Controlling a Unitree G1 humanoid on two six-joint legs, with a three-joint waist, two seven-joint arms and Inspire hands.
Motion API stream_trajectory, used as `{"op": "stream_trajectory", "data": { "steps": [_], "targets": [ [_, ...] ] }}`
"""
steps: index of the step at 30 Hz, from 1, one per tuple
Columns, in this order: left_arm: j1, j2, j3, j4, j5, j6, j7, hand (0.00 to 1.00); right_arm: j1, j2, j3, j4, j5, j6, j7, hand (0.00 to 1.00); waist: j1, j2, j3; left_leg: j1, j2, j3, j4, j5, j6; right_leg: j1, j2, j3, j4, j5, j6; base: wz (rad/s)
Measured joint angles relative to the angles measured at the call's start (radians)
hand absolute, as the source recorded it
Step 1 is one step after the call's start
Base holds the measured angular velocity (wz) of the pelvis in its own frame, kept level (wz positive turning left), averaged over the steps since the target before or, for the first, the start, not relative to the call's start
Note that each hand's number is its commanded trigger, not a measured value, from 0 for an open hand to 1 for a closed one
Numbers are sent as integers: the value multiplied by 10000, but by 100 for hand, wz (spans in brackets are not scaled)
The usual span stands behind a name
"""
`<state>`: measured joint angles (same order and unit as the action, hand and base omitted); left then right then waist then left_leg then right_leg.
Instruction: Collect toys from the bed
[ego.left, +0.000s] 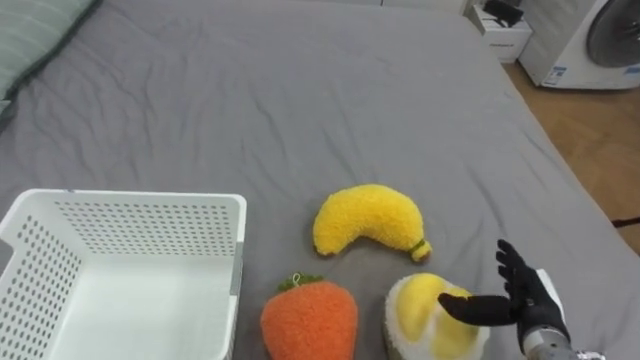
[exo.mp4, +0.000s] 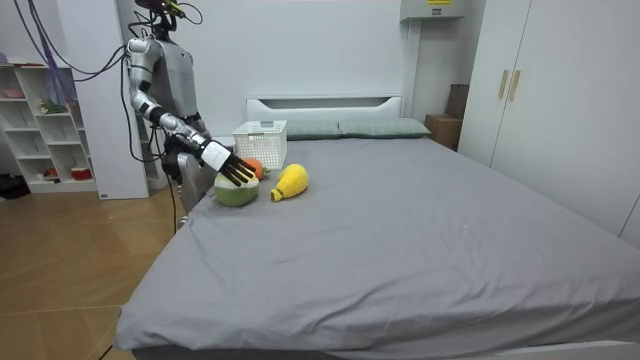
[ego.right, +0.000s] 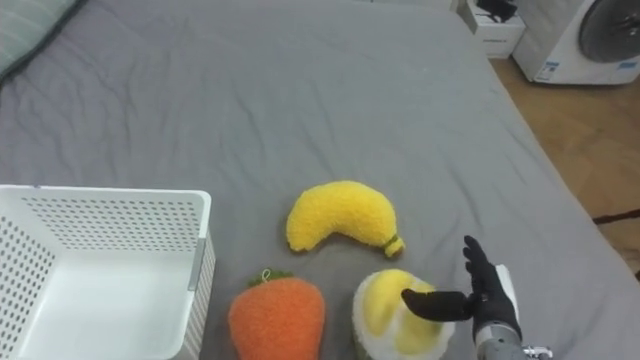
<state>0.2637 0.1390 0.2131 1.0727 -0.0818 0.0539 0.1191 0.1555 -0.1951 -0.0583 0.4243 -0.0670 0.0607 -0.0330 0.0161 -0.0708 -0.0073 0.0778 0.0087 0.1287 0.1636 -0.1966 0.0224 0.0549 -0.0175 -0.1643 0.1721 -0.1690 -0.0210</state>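
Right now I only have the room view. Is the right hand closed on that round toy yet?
Observer: No. The right hand is open: thumb across the top of the round toy, fingers straight beside it.
Operator: Anything collected so far?
Observer: The part of the basket interior that shows holds no toys.
Operator: What's half hidden behind the hand?
Observer: An orange toy, lying between the basket and the round toy; the banana toy lies just beyond them.

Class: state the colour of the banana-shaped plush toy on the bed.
Yellow. The banana-shaped plush toy shows best in the left eye view.
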Motion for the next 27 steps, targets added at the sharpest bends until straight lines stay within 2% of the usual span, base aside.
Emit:
{"op": "stream_trajectory", "data": {
  "steps": [4,6,9,13,20,21,23,24,26,27],
  "targets": [
    [-8,23,-3,-152,-18,326,-9,0,-7,-6,133,7,-461,350,678,0,156,-51,21,19,1,-94,30,0,0,91,-13,-67,-8,3,-2,7],
    [-8,57,-1,-155,-15,371,-10,0,-8,-10,214,8,-568,490,928,0,180,-68,29,37,-7,-164,38,-1,0,154,-19,-129,-34,1,0,11],
    [-17,122,0,-164,-7,543,-28,0,-110,-19,380,432,-921,510,1258,0,164,-79,52,44,-30,-285,47,-1,1,284,-35,-289,-97,0,2,12],
    [64,143,3,-568,114,696,-69,0,-170,-35,361,853,-2532,676,1583,0,182,-55,60,6,-41,-356,43,-1,1,322,-38,-327,-193,3,8,5],
    [60,144,-4,-741,798,727,-190,0,-417,-206,354,1769,-3896,724,2014,0,196,-68,54,-46,-56,-400,39,-1,3,313,-39,-339,-199,3,9,1],
    [48,145,-8,-760,930,726,-205,0,-488,-273,352,1961,-4016,735,2106,4,198,-72,52,-43,-56,-400,39,-1,3,309,-39,-339,-200,3,9,0],
    [33,144,-12,-778,982,727,-230,0,-493,-383,352,2024,-4172,746,2262,46,197,-74,52,-40,-55,-401,39,-1,3,304,-38,-338,-200,3,9,0],
    [33,145,-11,-782,992,726,-231,0,-508,-417,349,2104,-4254,744,2326,60,198,-78,49,-34,-55,-400,39,-1,3,304,-38,-338,-200,2,9,0],
    [33,144,-9,-782,1023,727,-243,0,-552,-412,348,2280,-4515,744,2330,100,205,-92,43,-24,-55,-399,39,-1,3,316,-38,-339,-200,2,9,0],
    [15,143,-9,-781,1173,727,-246,0,-563,-411,347,2322,-4705,774,2327,100,215,-100,44,-21,-55,-399,40,-1,3,311,-38,-339,-199,2,9,0]
  ]
}}
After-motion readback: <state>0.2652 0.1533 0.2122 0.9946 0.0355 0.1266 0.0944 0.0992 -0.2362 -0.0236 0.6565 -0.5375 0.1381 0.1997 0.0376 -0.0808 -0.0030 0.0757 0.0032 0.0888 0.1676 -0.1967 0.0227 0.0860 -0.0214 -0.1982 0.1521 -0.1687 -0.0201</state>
